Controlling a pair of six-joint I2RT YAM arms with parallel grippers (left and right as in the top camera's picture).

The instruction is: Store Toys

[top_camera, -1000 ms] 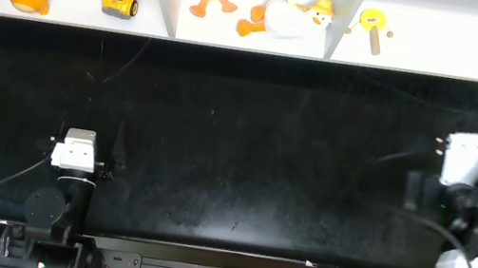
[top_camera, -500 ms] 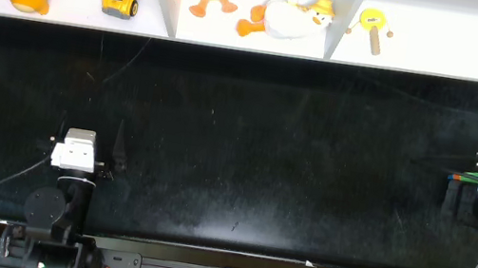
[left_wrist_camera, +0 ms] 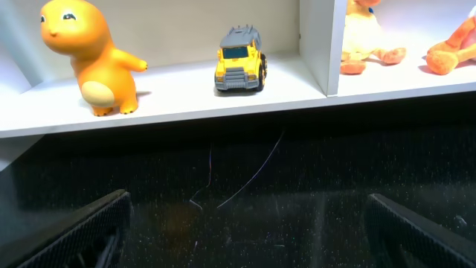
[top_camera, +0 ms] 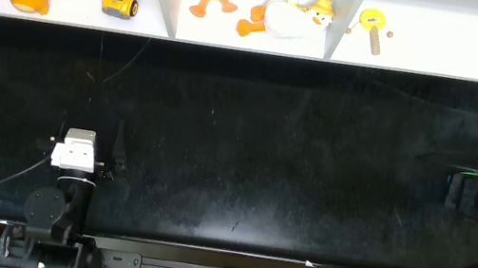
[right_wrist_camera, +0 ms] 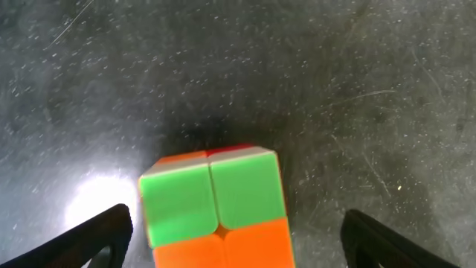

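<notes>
Green-and-orange cube (right_wrist_camera: 216, 212) on black table (right_wrist_camera: 297, 74), midway between fingers (right_wrist_camera: 97, 234) of right hand (right_wrist_camera: 238, 231), spread wide, not touching

Top view looks down, shelf (top_camera: 455, 48) at twelve o'clock; left wrist view faces that shelf level; right wrist view peers closely at the bench (right_wrist_camera: 335, 89).

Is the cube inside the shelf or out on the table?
Out. The cube lies on the black table, between the fingers of the open right gripper.
</notes>
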